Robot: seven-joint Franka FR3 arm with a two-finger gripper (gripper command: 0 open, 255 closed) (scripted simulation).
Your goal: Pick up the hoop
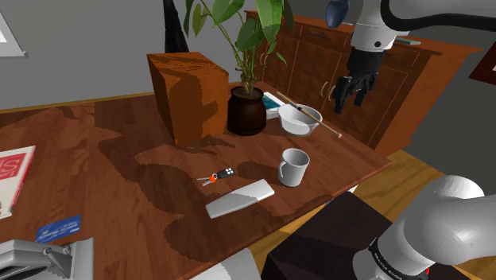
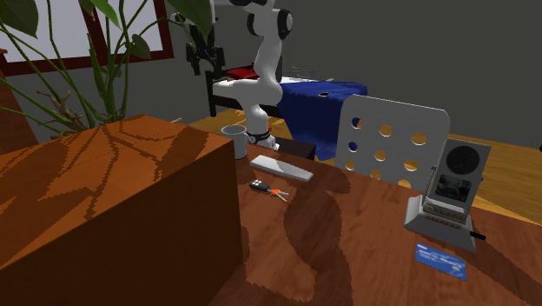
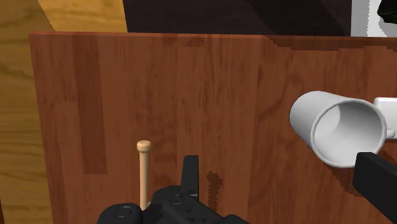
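slim wooden stick (image 1: 330, 130) across a rounded white hoop (image 1: 296, 124)

The reddish-brown wooden table (image 1: 119, 151) carries 1 white mug (image 1: 292, 167) standing upright near its edge. Beside it lie a grey flat bar (image 1: 239, 198) and a key fob (image 1: 216, 176). Farther back are 3 things: a brown box (image 1: 189, 95), a dark plant pot (image 1: 246, 111) and a white bowl (image 1: 299, 121) (a stick rests across it).
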